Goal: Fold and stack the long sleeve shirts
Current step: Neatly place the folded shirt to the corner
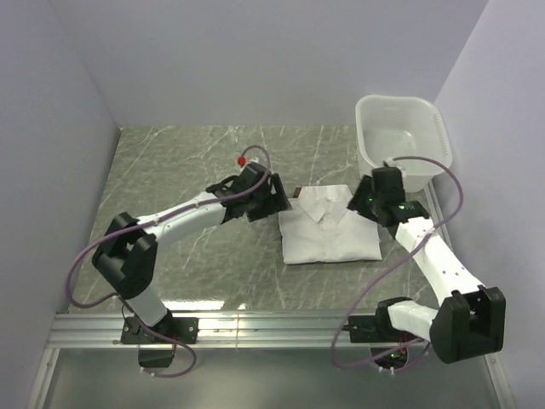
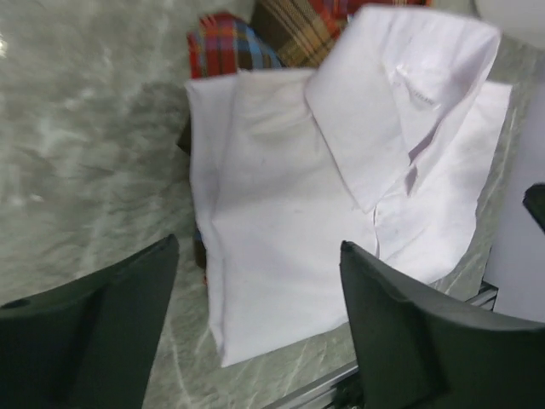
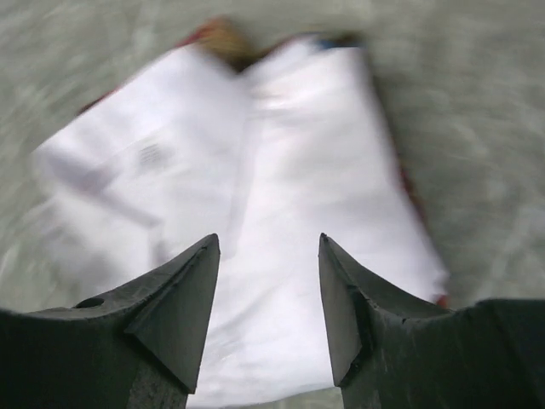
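- white shirt (image 1: 329,228): folded into a neat rectangle, collar towards the far side, lying flat on the table (image 1: 187,162) right of centre, between the two arms.
- plaid shirt (image 2: 255,38): lies beneath the white shirt; only a red, blue and brown strip shows past the collar edge in the left wrist view, and a small dark corner at the stack's far left in the top view.
- left pincer (image 2: 258,256): fingers apart, holding nothing; it sits at the left, collar-end corner of the stack, and its own camera shows the white cloth between the two dark fingers with no contact visible.
- right pincer (image 3: 268,243): fingers apart, holding nothing; it sits at the right, collar-end corner of the stack, above the white cloth. the right wrist view is blurred, so contact cannot be judged.
- basin (image 1: 366,145): white plastic, upright at the far right corner of the table, just beyond the right arm's wrist; nothing shows inside it.
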Available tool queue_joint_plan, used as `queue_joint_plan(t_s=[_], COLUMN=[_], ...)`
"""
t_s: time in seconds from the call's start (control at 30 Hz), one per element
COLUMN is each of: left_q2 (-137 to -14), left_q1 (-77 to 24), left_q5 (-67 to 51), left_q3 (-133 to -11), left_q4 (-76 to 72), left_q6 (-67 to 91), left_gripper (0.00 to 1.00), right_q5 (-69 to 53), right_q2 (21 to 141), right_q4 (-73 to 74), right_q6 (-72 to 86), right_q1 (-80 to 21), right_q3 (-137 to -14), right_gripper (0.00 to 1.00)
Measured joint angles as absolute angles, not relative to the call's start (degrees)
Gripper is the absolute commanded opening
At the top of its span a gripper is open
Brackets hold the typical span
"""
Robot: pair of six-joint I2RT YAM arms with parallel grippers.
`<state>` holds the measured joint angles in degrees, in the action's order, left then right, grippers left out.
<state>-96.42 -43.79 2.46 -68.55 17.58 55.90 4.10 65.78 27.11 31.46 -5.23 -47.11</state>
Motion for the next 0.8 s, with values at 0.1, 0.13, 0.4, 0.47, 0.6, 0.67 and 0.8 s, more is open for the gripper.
queue_joint_plan(t_s=[0.1,0.13,0.4,0.47,0.6,0.67,0.8], left_q2=[-93.51,-92.66,-82.04,-78.74,-74.02,-72.40,-71.16], left_q1=[-39.92,-37.98,-18.68,-14.33,-8.12,-5.50,-2.59], left_q5=[2.24,2.17,2.17,2.44,2.44,2.33,2.28], left_q3=[-68.88,-68.88,-66.19,-64.42,-60.25,-57.52,-52.84], left_q4=[19.62,20.51,27.81,28.64,29.52,29.50,29.47], left_q6=[54.61,53.87,45.21,42.68,38.65,36.95,35.00], left_gripper=[0.92,0.94,0.94,0.94,0.94,0.94,0.93], right_q5=[6.26,6.87,13.63,14.98,18.00,19.84,22.98], right_q2=[66.76,67.83,87.74,93.65,106.72,111.92,121.64], right_q4=[28.23,28.49,31.22,32.25,34.70,36.49,41.56], right_q6=[30.79,30.63,30.57,30.59,30.61,30.74,31.11], right_q1=[-15.51,-18.37,-36.62,-38.59,-42.09,-43.33,-45.32], right_q3=[-51.62,-53.30,-70.74,-75.11,-84.68,-88.88,-97.30], right_gripper=[0.65,0.65,0.67,0.66,0.65,0.64,0.62])
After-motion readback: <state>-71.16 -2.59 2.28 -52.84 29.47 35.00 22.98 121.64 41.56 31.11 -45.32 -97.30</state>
